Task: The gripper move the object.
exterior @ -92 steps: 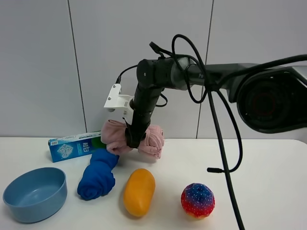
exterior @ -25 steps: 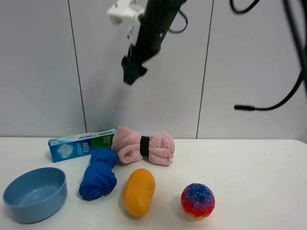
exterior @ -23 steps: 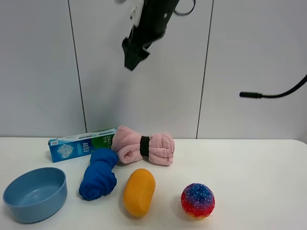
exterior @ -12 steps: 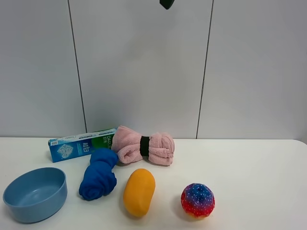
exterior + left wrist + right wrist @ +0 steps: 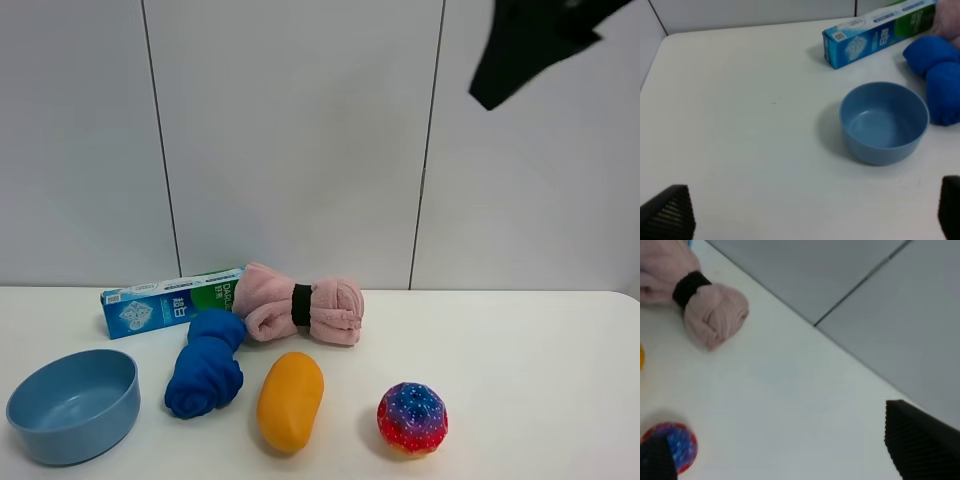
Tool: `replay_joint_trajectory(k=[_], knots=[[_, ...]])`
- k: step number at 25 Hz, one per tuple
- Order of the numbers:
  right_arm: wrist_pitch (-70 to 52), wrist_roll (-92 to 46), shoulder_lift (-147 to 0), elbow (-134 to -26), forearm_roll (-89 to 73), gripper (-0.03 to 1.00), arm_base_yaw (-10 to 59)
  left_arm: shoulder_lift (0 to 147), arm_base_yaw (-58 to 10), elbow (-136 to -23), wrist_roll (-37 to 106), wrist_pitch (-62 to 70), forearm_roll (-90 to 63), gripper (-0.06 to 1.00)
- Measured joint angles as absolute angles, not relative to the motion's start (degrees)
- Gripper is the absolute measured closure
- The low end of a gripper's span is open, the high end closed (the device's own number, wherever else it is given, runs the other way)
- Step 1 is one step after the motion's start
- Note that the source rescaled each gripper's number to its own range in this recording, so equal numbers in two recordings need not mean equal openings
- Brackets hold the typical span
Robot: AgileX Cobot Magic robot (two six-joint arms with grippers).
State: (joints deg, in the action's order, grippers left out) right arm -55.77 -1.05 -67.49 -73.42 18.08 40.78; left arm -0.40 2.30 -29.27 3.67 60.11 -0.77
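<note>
Swung up and away to the upper right: right black two-fingered gripper [image 5: 785,457], jaws wide, empty.
Pale pink fluffy rolled towel [image 5: 299,304], soft, light; best pinched at black band [image 5: 302,304], beside blue rolled cloth [image 5: 206,364].

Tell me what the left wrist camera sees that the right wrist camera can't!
Only the left wrist view shows the round light-blue plastic bowl, the blue-and-green cardboard box and the rolled dark-blue cloth. Only the right wrist view shows the red-and-blue speckled ball and the black band on the towel. Both show the white table and the fluffy pale pink rolled towel, though the left view catches only its edge.
</note>
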Motion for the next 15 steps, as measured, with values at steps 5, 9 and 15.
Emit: replay_joint_trajectory(k=[5,9,15], knots=[[-57.43,5.67,-52.57,-63.18,14.71,0.26,37.49,-0.4,2.3,-29.27,3.67,60.11,-0.77,-0.06],[-59.76,6.33,-43.18,-54.66,10.0,0.26,28.36,-0.4,2.3,-29.27,3.67,60.11,-0.77,-0.06],[-60.42,6.33,-28.99,-44.62,2.58,0.26,12.12,-0.4,2.3,-29.27,3.67,60.11,-0.77,-0.06]])
